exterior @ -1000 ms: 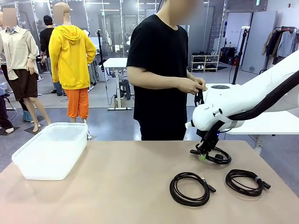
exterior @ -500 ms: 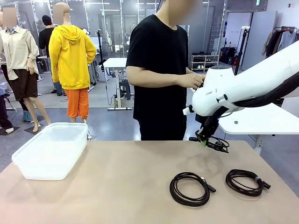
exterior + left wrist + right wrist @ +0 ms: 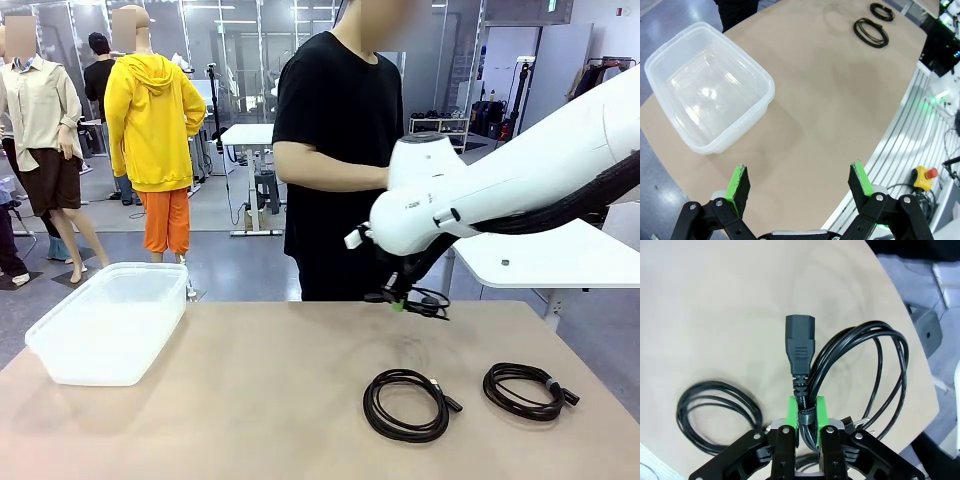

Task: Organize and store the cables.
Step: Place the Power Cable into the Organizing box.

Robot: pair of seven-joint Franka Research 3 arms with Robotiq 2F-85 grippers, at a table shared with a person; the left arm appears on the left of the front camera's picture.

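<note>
pinched tight in right gripper [image 3: 807,405], power cord coil [image 3: 800,350] now up off the table [image 3: 250,400], closer to the tub [image 3: 60,350]; left gripper [image 3: 799,175] open.

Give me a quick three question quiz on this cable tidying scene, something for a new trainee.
1. True or false: the right hand is shut on a coiled black power cable.
2. The open left hand looks down on: A) a clear plastic tub B) a metal tray C) a cardboard box
3. How many black cable coils lie on the tan table?
Key: 1 true; 2 A; 3 two.
</note>
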